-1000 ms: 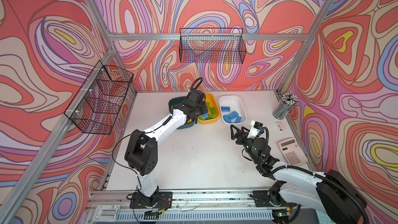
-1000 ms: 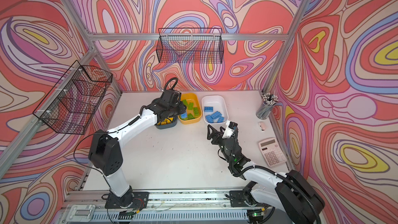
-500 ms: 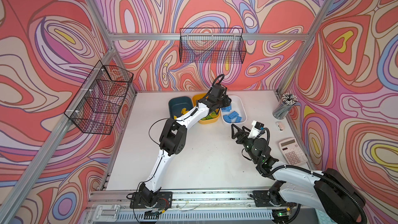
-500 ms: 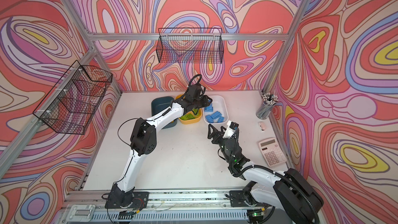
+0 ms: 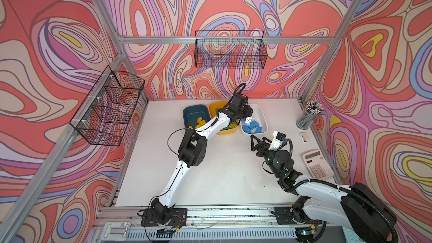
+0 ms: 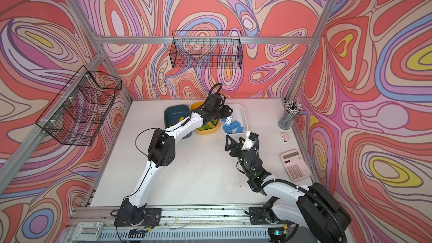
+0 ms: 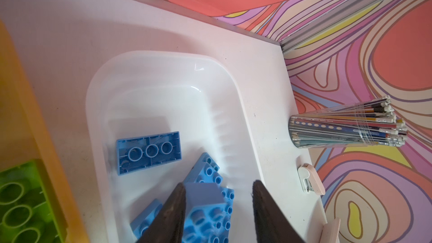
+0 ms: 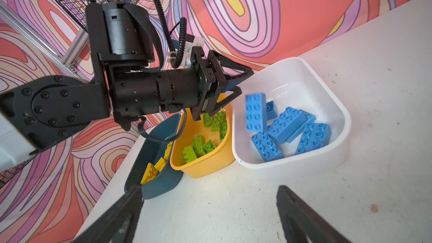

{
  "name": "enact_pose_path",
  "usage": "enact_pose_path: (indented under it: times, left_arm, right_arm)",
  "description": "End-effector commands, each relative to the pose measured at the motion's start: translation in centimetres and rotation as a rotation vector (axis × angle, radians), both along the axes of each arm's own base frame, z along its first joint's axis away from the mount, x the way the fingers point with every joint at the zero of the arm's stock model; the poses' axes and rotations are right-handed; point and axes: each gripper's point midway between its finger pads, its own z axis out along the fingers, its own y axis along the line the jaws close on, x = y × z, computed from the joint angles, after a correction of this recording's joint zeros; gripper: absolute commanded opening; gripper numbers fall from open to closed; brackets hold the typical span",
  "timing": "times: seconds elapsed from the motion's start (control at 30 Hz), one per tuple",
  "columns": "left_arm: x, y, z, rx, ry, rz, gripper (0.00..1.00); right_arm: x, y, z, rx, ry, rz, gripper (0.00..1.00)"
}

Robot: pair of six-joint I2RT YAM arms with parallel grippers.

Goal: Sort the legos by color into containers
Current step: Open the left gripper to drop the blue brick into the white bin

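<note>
Writing shows only on the pencils (image 7: pixel 339 127) (too tiny to read). The left claw (image 8: pixel 246 80) is spread apart over the white tub (image 8: pixel 292 167). A blue brick (image 8: pixel 256 112) is falling on end just below its tips, already let go. The right claw (image 8: pixel 210 190) is spread wide above the table (image 8: pixel 233 209). The left arm (image 5: pixel 177 176) hides much of the yellow tub (image 5: pixel 228 132) in both top views.

Bright even light, soft shadows, wide-angle bending at edges.
</note>
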Motion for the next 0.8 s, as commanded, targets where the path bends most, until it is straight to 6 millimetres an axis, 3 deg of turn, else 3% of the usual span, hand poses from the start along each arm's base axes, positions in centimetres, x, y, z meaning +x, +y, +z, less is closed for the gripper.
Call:
enact_pose_path:
  times: [0.0, 0.13, 0.23, 0.37, 0.47, 0.6, 0.77]
  left_arm:
    - [0.4, 0.2, 2.0, 0.001, -0.044, 0.015, 0.60]
    - [0.4, 0.8, 3.8, 0.017, -0.080, 0.023, 0.73]
    - [0.3, 1.5, 5.1, 0.038, -0.105, 0.034, 0.75]
    - [-0.2, 3.0, 8.3, 0.042, -0.157, 0.047, 0.75]
    - [-0.8, 5.4, 11.8, 0.032, -0.212, 0.087, 0.76]
    - [-2.1, 9.4, 19.0, -0.026, -0.354, 0.151, 0.76]
    - [-7.6, 14.9, 28.0, -0.008, -0.564, 0.189, 0.76]
  right_arm:
    - [0.2, 0.3, 0.2, -0.014, -0.008, 0.008, 0.94]
    - [0.2, 0.4, 0.4, -0.019, -0.014, 0.009, 0.94]
    - [0.1, 0.7, 0.6, -0.024, -0.021, 0.027, 0.94]
    - [-0.2, 1.8, 1.3, -0.044, -0.054, 0.096, 0.93]
    - [-0.5, 2.9, 1.7, -0.046, -0.091, 0.160, 0.92]
    - [-0.3, 4.9, 1.4, -0.055, -0.074, 0.236, 0.92]
    - [0.1, 11.5, -0.2, -0.161, 0.006, 0.414, 0.91]
